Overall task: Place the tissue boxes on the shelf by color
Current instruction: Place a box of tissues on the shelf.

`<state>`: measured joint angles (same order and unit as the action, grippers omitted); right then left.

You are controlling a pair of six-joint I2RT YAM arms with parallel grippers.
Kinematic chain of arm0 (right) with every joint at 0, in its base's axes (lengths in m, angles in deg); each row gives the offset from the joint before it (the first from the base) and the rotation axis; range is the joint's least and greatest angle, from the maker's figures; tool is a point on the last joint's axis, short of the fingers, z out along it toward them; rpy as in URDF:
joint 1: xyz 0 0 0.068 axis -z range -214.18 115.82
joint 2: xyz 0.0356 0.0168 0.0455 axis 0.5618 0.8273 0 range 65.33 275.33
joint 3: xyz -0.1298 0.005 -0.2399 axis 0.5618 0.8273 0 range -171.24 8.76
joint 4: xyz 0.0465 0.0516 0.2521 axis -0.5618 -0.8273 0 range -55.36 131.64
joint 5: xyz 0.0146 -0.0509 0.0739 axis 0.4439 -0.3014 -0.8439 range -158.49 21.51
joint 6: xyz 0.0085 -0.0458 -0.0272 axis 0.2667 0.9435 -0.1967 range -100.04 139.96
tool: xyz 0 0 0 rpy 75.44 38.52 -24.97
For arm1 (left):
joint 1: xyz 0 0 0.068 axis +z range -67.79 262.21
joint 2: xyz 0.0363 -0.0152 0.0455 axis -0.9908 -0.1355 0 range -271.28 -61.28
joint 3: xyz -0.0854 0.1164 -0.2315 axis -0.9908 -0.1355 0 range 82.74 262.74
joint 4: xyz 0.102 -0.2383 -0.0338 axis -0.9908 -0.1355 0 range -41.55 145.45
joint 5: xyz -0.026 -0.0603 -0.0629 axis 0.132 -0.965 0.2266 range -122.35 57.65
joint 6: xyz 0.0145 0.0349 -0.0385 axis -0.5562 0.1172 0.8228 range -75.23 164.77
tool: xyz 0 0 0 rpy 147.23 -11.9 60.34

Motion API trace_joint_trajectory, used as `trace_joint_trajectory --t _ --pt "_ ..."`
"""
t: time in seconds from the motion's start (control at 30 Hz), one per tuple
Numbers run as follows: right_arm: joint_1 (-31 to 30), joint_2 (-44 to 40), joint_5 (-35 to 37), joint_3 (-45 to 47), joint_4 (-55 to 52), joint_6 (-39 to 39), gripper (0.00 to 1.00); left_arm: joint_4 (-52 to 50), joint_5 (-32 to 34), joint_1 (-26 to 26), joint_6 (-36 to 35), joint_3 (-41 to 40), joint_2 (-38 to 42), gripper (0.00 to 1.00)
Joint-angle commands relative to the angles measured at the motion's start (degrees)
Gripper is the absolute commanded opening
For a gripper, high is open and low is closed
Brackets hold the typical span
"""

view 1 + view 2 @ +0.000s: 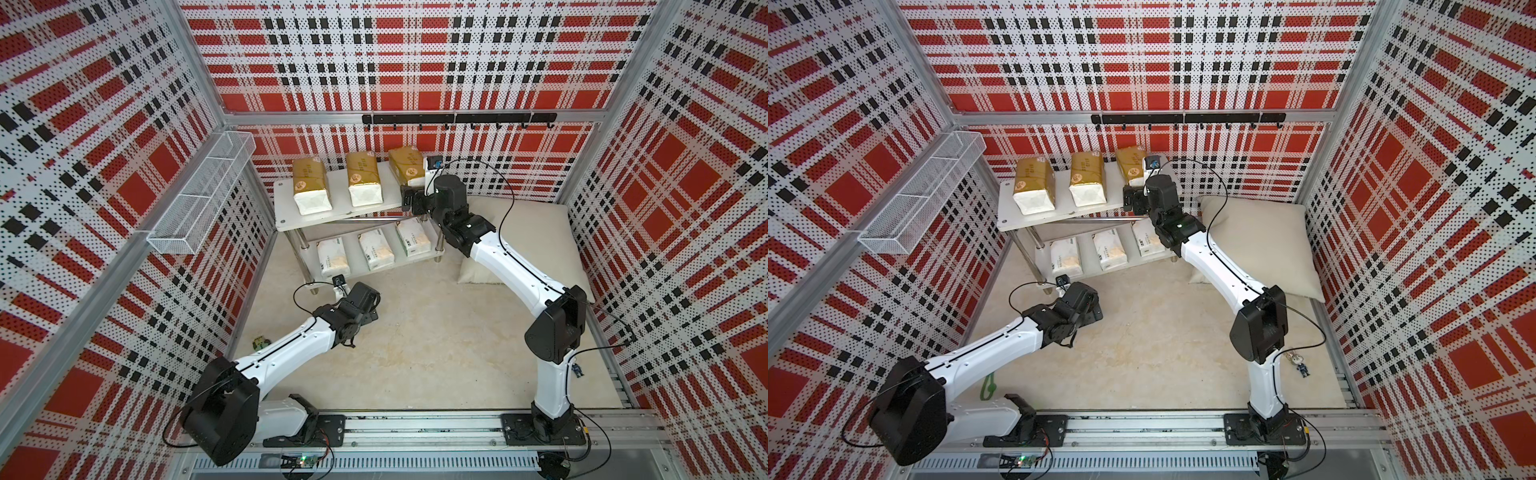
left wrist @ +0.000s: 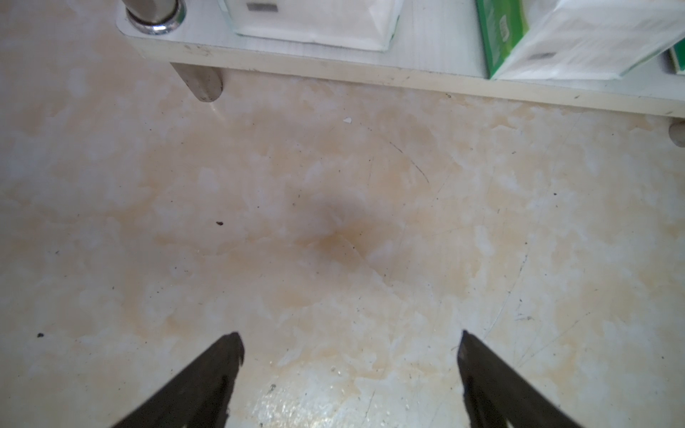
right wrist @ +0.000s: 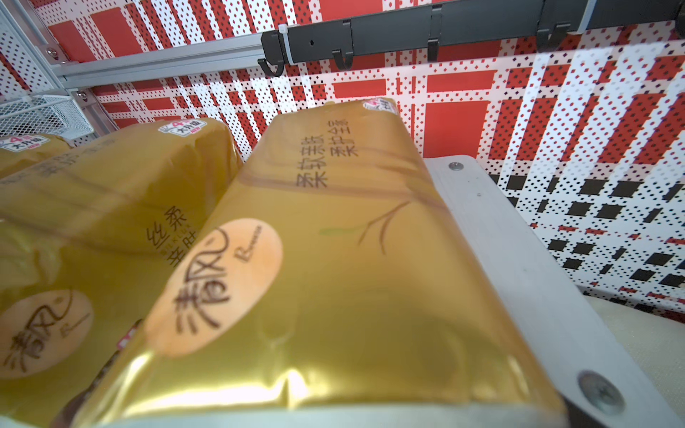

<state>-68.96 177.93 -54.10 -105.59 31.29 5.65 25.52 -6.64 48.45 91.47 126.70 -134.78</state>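
1. The right gripper (image 1: 409, 199) is mostly hidden by its own wrist at the shelf's (image 1: 286, 222) top right corner; its fingers, spread wide, hold nothing visible.
2. The left gripper (image 2: 350, 342) hovers over the floor, fingers wide, empty.
3. Three gold tissue boxes (image 1: 311, 187) line the top board; three white ones (image 1: 376, 249) the lower.

Three gold tissue packs (image 1: 311, 185) (image 1: 363, 178) (image 1: 406, 165) were laid side by side on the top board of the shelf (image 1: 286, 216). Three white packs (image 1: 332, 258) (image 1: 376, 249) (image 1: 412, 237) were set on the lower board, toward 6 o'clock of the gold row.
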Motion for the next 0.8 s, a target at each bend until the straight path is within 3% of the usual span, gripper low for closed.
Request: trace_joint_trajectory --t 0.0,0.77 --pt "-0.56 -2.72 0.33 1.31 0.15 0.14 1.00 0.66 0.39 -0.39 0.36 -0.27 0.80 0.95" --pt "-1.44 -7.10 1.08 7.01 1.04 -0.03 1.00 0.40 0.61 -0.77 0.28 0.46 0.81 0.95"
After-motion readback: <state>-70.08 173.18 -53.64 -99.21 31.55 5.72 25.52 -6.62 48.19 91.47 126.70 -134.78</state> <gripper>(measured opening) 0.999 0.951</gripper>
